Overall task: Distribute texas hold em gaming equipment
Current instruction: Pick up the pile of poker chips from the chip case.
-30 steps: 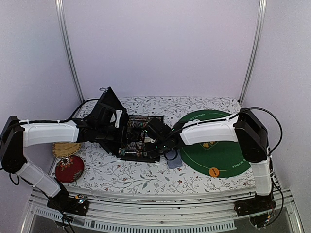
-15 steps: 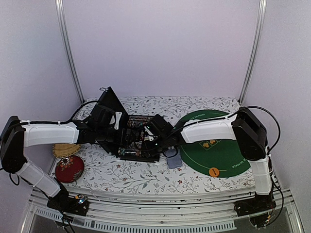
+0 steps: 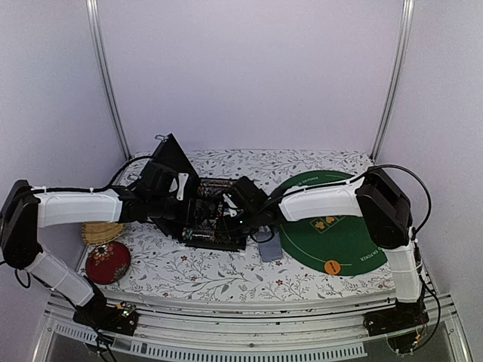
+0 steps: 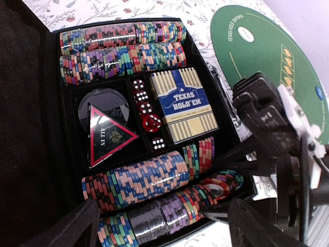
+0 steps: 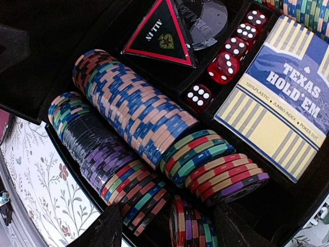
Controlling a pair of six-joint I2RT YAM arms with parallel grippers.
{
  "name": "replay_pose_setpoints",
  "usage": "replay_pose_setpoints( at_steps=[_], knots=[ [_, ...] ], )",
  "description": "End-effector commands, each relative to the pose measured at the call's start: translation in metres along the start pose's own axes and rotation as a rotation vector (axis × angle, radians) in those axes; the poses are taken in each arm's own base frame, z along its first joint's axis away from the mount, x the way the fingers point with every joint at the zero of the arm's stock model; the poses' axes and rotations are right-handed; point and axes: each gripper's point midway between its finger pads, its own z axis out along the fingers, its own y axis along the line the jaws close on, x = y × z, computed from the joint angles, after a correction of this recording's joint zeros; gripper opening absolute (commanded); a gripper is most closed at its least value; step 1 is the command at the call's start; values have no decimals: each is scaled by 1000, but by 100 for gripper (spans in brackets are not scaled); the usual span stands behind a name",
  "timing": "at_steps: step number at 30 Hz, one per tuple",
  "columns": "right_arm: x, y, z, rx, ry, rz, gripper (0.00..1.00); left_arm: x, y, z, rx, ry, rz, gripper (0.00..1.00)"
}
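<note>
The black case point(image 4: 55, 103) lies open with rows of striped poker chips point(image 4: 139, 177), dice and a Texas Hold'em card box point(image 4: 184, 105). My right gripper point(image 5: 172, 229) is open over the case's near-right corner. A short stack of chips point(image 5: 191, 226) stands on edge between its fingers, with a gap on the left side. My left gripper point(image 4: 164, 226) hangs open above the front chip rows and holds nothing. Grey-blue cards point(image 3: 270, 247) lie on the cloth beside the case. An orange disc point(image 3: 332, 265), a white disc point(image 4: 245, 34) and a blue disc point(image 4: 320, 92) rest on the green mat point(image 3: 343, 234).
The case's raised lid point(image 3: 170, 162) stands behind my left arm. A red round tin point(image 3: 107, 262) and a wicker coaster point(image 3: 102, 232) sit at the left edge of the floral cloth. Both arms crowd over the case point(image 3: 215, 234).
My right gripper's jaws have widened, and the arm has shifted a little left and farther over the case. The left arm has hardly moved.
</note>
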Motion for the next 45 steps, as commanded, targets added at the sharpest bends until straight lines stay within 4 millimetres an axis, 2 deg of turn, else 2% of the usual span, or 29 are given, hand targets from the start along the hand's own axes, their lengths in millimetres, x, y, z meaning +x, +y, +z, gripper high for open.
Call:
replay_pose_setpoints(
  at_steps=[1,6,10,13,20,25,29,34,37,42,44,45],
  knots=[
    [19,-22,10,10,53,47,64,0,4,0,1,-5,2,89],
    [15,-34,-1,-16,46,130,60,0,4,-1,1,-10,3,89],
    [14,-31,-14,-65,24,181,54,-1,4,0,6,-10,6,89],
    [11,-28,-18,-76,19,185,50,-2,3,2,10,-10,3,89],
    [28,-31,-8,-68,90,178,47,1,3,3,15,1,1,89],
    [42,-36,2,15,147,145,46,3,5,3,11,4,1,89],
    [43,-29,2,37,163,109,44,2,6,3,9,3,0,89],
    [47,-33,3,80,169,98,39,1,6,3,8,0,3,89],
    [44,-34,9,87,160,87,33,3,7,3,8,2,-1,89],
    [33,-34,24,108,148,57,29,4,7,2,10,0,-7,89],
    [34,-35,29,113,161,45,21,3,6,-1,12,-7,-7,89],
    [35,-34,29,110,165,45,9,2,6,-3,16,-13,-5,89]
  ],
)
